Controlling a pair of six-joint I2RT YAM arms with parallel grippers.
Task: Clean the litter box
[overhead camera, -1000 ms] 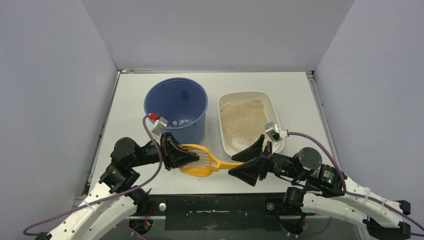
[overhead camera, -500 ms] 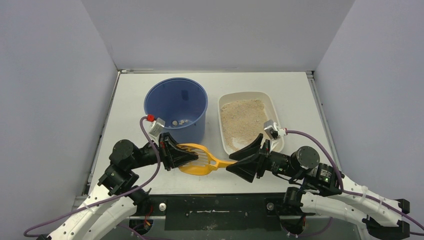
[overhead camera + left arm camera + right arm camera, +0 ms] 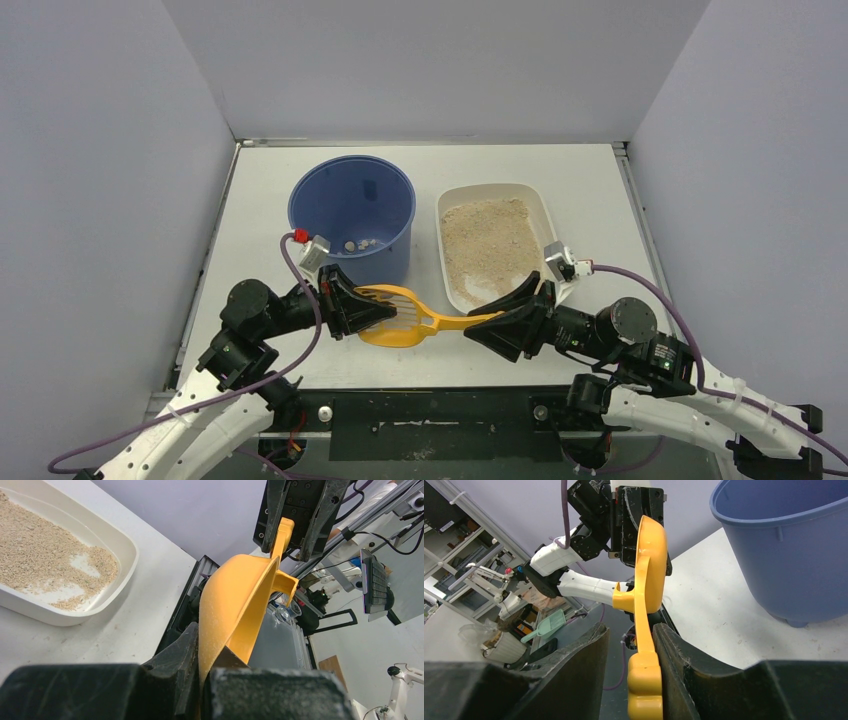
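Observation:
The orange slotted scoop is held level above the table's front, in front of the blue bucket. My left gripper is shut on the rim of its bowl. My right gripper is open around the handle: the handle rests against one finger and a gap shows to the other. The cream litter box, holding tan granules, lies behind my right gripper. Its near corner shows in the left wrist view.
The bucket stands left of the litter box, with a few small lumps on its bottom; it fills the right wrist view's upper right. Grey walls close in the table on three sides. The table's front edge runs just below the scoop.
My right gripper has narrowed from wide open and now has the scoop's handle between its fingers; its arm shifted slightly right. The left gripper and the scoop have barely moved.

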